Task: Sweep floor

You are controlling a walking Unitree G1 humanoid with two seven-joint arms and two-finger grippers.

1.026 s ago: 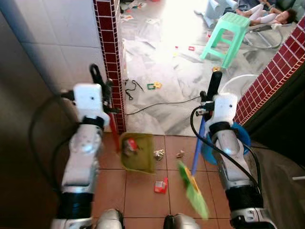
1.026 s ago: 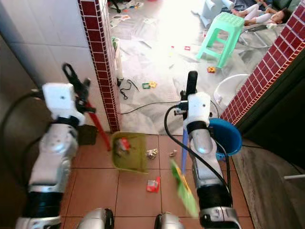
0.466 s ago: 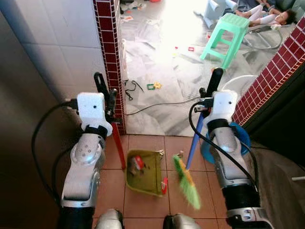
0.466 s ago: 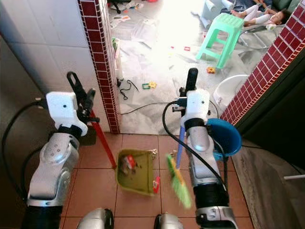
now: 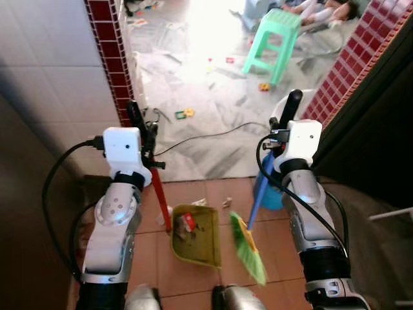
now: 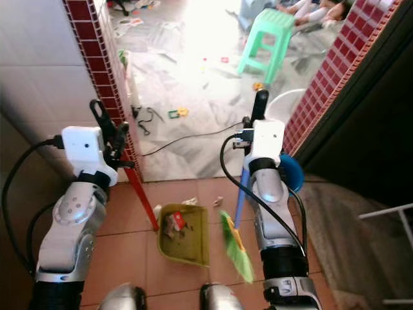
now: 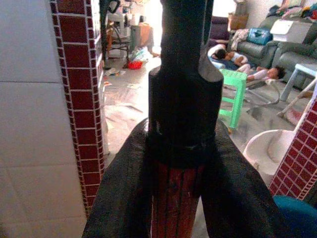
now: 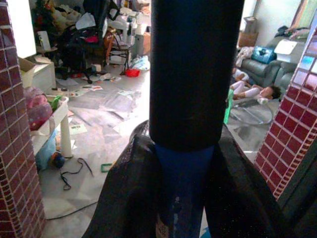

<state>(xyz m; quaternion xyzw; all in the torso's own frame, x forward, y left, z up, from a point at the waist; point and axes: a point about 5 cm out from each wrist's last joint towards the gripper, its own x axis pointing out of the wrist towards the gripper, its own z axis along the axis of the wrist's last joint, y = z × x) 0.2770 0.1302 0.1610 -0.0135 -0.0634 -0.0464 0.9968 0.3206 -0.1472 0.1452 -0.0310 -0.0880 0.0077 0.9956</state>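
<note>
My left gripper is shut on the red handle of a yellow-green dustpan. The pan rests on the terracotta tiles just ahead of my feet, with a red wrapper and bits of litter inside. My right gripper is shut on the blue handle of a broom. Its green bristles hang blurred just right of the pan's edge. Two small scraps lie on the tiles beyond the pan.
A red brick pillar rises at the left and a brick wall at the right. A blue bucket and a white basin sit by my right arm. A black cable, toys, a green stool and a person lie beyond.
The dustpan was drawn back toward my feet and the broom swept left toward it; the red wrapper that lay on the tiles is gone from there. The camera has shifted.
</note>
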